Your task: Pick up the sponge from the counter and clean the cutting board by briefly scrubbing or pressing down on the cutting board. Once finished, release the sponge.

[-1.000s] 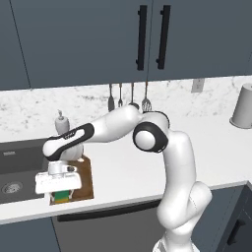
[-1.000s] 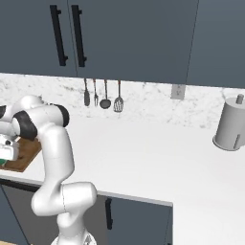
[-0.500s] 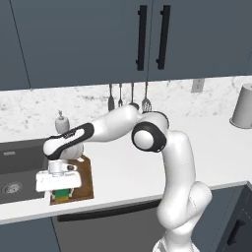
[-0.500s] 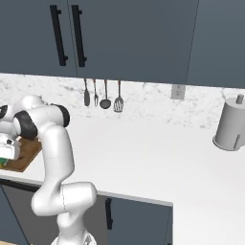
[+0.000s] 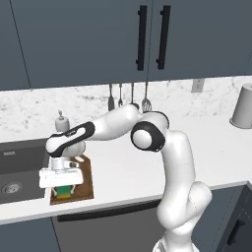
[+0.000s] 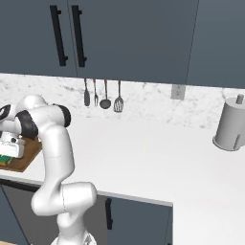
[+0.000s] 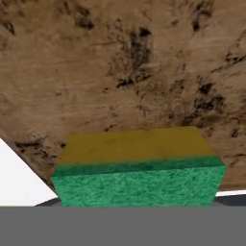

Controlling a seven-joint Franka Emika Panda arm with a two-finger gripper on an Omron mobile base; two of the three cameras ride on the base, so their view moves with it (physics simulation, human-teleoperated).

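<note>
The sponge [image 7: 137, 178], green with a yellow layer, sits against the dark brown stained cutting board [image 7: 120, 72] in the hand view. In the left base view my gripper [image 5: 60, 185] points down over the near end of the cutting board [image 5: 84, 172] and is shut on the sponge [image 5: 63, 192], which rests on or just above the wood. From the right base view the gripper [image 6: 8, 153] is at the far left, with the sponge [image 6: 4, 159] under it on the cutting board [image 6: 27, 152]. The board lies on the white counter [image 5: 123, 167] by the sink.
A dark sink basin [image 5: 17, 165] lies just left of the board, with a soap dispenser [image 5: 61, 122] behind it. Utensils [image 5: 132, 96] hang on the marble backsplash. A paper towel holder [image 6: 230, 123] stands far right. The counter edge runs close to the board's near side.
</note>
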